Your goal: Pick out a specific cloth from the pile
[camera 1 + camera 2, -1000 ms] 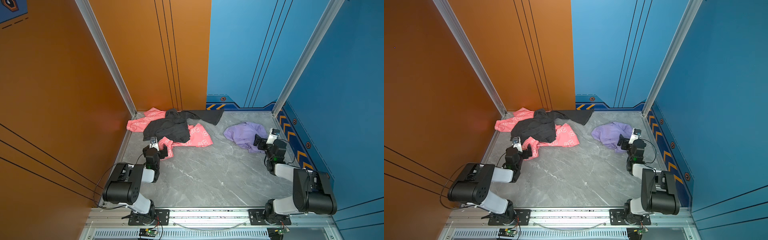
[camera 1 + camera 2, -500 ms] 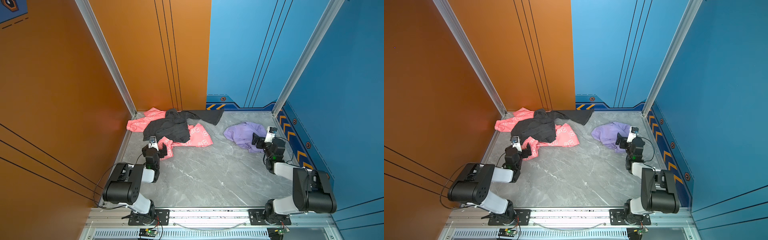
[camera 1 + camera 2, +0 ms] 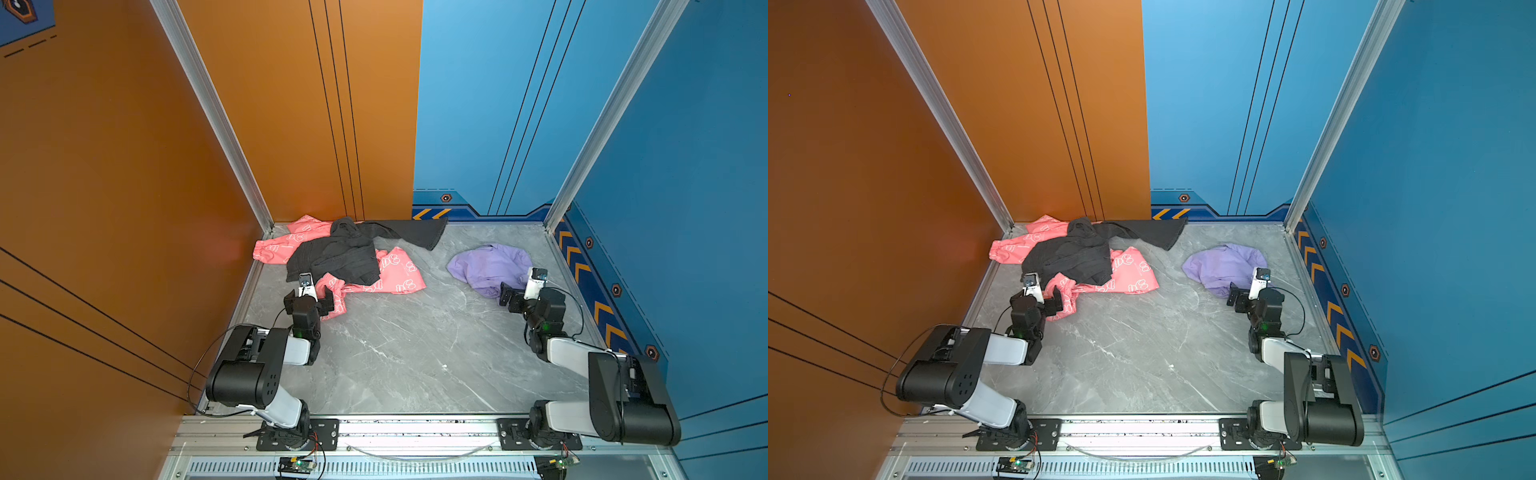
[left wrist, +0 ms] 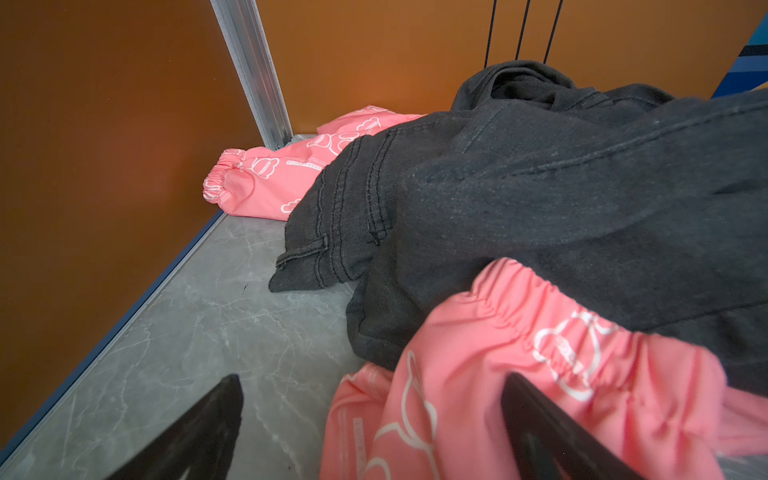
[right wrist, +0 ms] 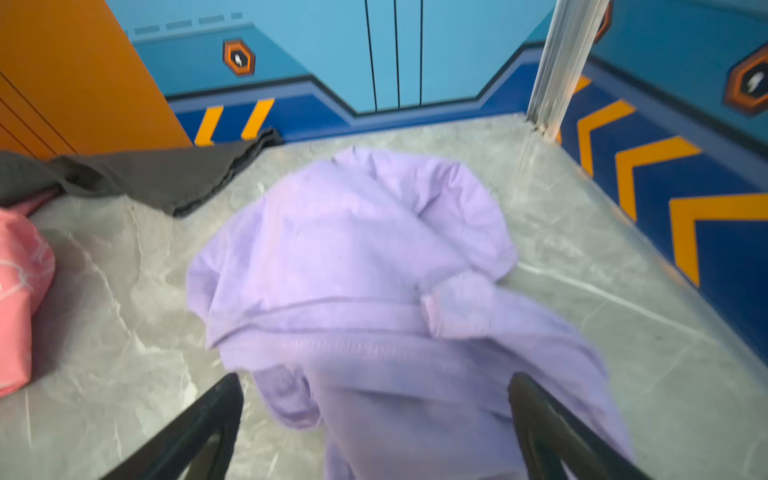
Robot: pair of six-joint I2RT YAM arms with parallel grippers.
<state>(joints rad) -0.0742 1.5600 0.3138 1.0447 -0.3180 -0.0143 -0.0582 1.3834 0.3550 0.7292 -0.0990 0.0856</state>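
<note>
The cloth [image 3: 490, 264] [image 3: 1223, 264] [image 5: 365, 257] is lavender and lies crumpled on the grey floor at the right, apart from the pile. The pile is a coral-pink garment [image 3: 399, 276] [image 3: 1133, 274] [image 4: 519, 374] with a black denim garment [image 3: 336, 255] [image 3: 1071, 253] [image 4: 540, 216] on top, at the back left. My right gripper [image 3: 521, 293] [image 3: 1250, 293] [image 5: 374, 377] is open, its jaws on either side of the cloth's near edge. My left gripper [image 3: 309, 297] [image 3: 1038, 298] [image 4: 374, 380] is open around a fold of the pink garment.
Orange walls [image 3: 124, 166] close the left and back left, blue walls [image 3: 685, 166] the back right and right. An aluminium post [image 4: 253, 70] stands in the corner behind the pile. Bare marble floor [image 3: 407, 345] lies between the arms. A black trouser leg [image 5: 166, 174] reaches toward the cloth.
My right gripper has shifted slightly over the near edge of the lavender cloth, and its view is blurred by motion. The left arm and the garments have not moved.
</note>
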